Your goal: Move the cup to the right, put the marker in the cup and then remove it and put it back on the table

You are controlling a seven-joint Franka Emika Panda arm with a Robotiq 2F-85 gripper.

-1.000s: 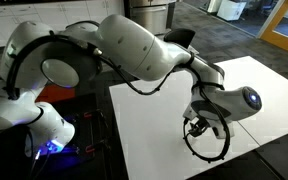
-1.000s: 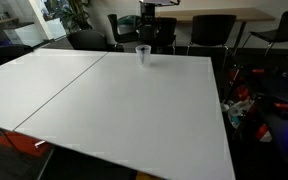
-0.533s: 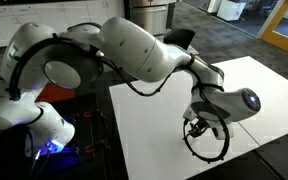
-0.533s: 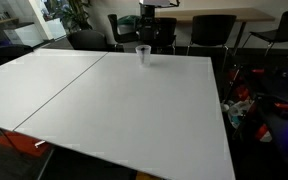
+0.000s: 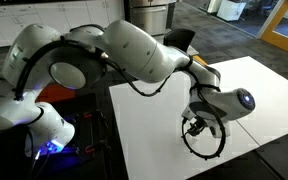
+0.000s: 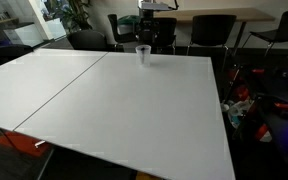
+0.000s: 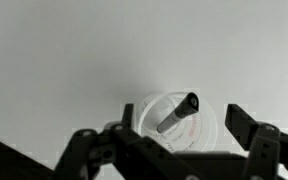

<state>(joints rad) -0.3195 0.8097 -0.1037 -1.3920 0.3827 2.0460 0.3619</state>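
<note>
The gripper (image 7: 164, 145) is hanging open in the wrist view, its two fingers spread wide and gripping nothing, directly above the cup (image 7: 206, 128). The marker (image 7: 177, 113) is leaning inside the cup, its upper end resting at the rim and pointing up toward the camera. The cup is standing upright on the table (image 7: 64, 60); in an exterior view the cup (image 6: 142, 53) is sitting near the far edge. Assessment: the marker is appearing light, stiff and smooth-barrelled, so the hold is best taken on the exposed upper end, jaws closing across the barrel. The cup is looking thin, light and easily tipped or crushed; any drag of the marker against its wall is risking pulling it over, so a lift along the marker's own lean is advised.
</note>
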